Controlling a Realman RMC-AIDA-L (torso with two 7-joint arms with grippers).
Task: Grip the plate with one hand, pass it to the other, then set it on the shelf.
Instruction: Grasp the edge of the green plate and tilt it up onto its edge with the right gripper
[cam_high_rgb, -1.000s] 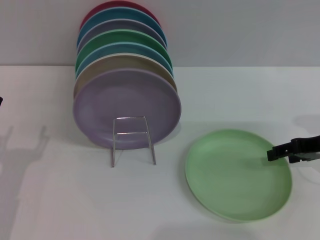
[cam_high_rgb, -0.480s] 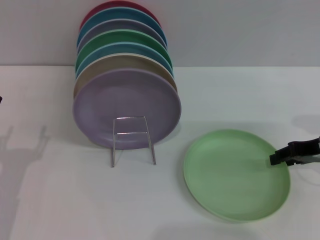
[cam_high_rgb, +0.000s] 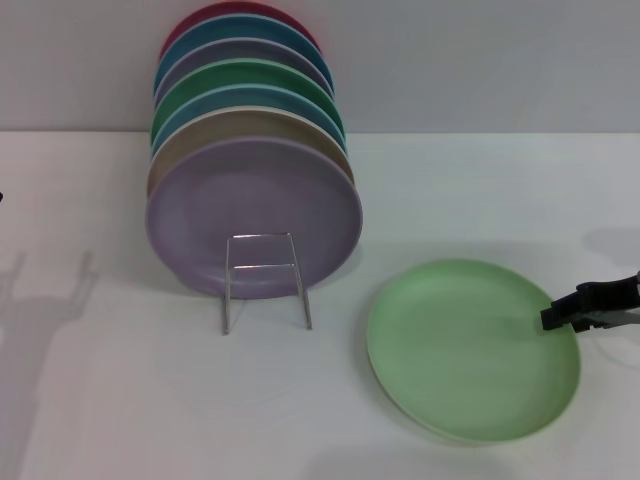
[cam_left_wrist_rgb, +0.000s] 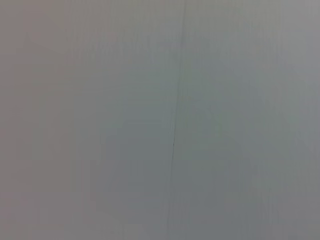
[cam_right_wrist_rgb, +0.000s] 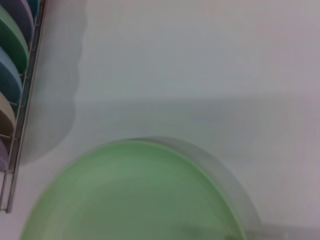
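Note:
The light mint-green plate (cam_high_rgb: 470, 350) lies on the white table at the front right and fills the near part of the right wrist view (cam_right_wrist_rgb: 135, 195). My right gripper (cam_high_rgb: 552, 318), all black, reaches in from the right edge, with its upper finger over the plate's right rim, still part open. The silver wire rack (cam_high_rgb: 262, 268) stands at centre left with several upright plates in it; its side shows in the right wrist view (cam_right_wrist_rgb: 24, 105). My left gripper is out of view; only a dark sliver shows at the left edge of the head view.
A lilac plate (cam_high_rgb: 255, 215) is the front one in the rack, with tan, blue, darker green and red plates behind it. A grey wall runs along the back of the table. The left wrist view shows only a blank grey surface.
My right gripper has dropped a little onto the plate's right rim, and the plate has shifted slightly left. Nothing has moved in the last half second.

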